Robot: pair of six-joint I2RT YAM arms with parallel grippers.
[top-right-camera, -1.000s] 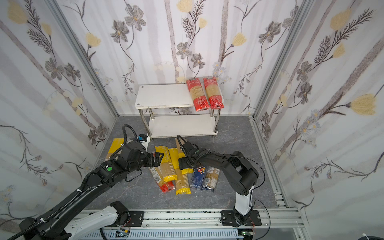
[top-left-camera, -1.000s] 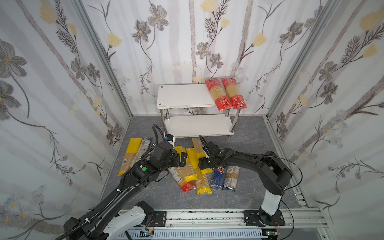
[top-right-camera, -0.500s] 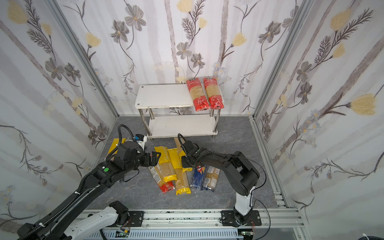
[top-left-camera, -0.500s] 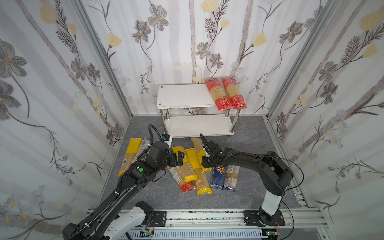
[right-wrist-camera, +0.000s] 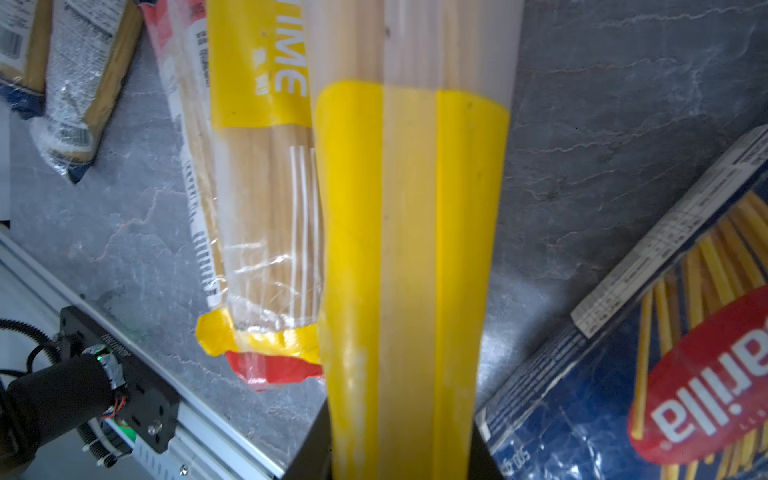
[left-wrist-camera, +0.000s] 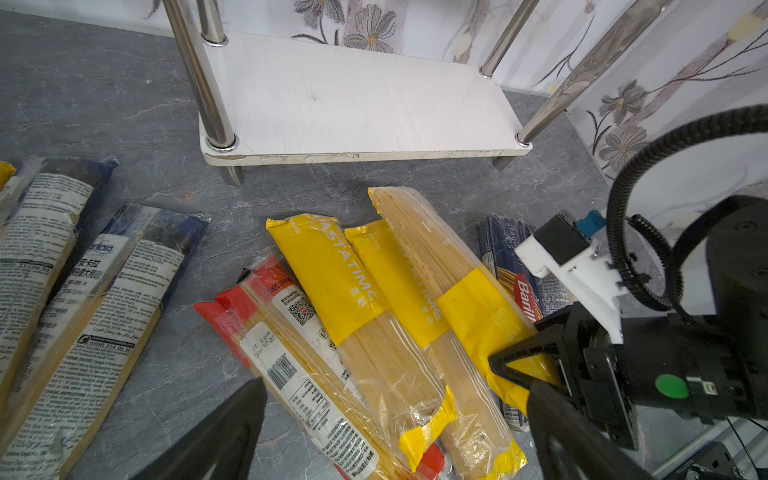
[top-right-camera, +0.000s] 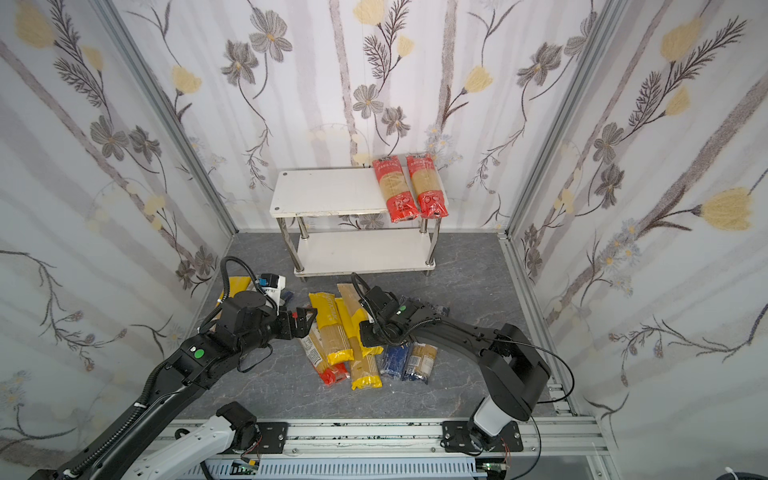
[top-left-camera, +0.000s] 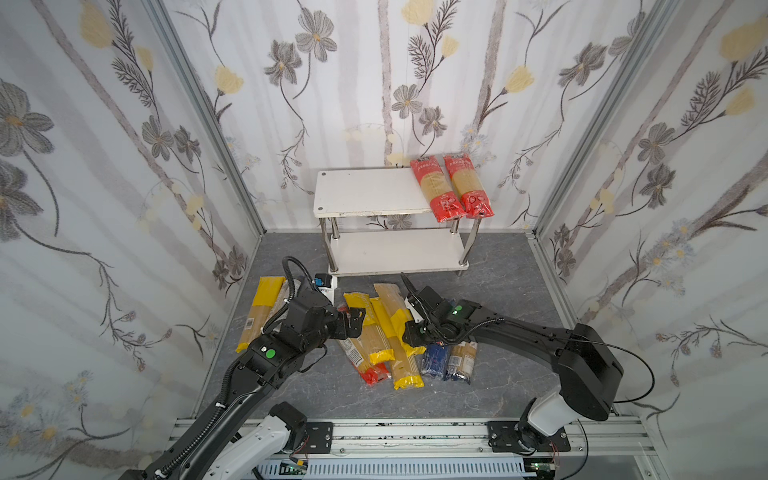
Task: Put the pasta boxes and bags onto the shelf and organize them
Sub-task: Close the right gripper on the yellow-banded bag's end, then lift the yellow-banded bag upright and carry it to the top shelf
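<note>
The shelf (top-left-camera: 374,195) stands at the back wall with two red-ended pasta bags (top-left-camera: 436,191) on the right of its top board; its lower board (left-wrist-camera: 353,104) is bare. Several pasta bags lie heaped on the floor in front of it. My right gripper (top-left-camera: 409,332) is low over the heap, shut on a yellow-banded spaghetti bag (right-wrist-camera: 411,249) that fills the gap between its jaws. A dark-blue Barilla box (right-wrist-camera: 665,374) lies right beside that bag. My left gripper (left-wrist-camera: 395,390) hovers open above the left of the heap, over a red-ended bag (left-wrist-camera: 291,353) and a yellow one (left-wrist-camera: 353,299).
More bags lie on the floor at the left: a yellow-ended bag (top-left-camera: 257,311) and blue-ended bags (left-wrist-camera: 104,311). Floral walls close in on three sides. The arms' metal rail (top-left-camera: 415,432) runs along the front. The two grippers sit close together over the heap.
My right gripper has closed on the yellow-banded bag. The left gripper has drawn back slightly to the left and stays open.
</note>
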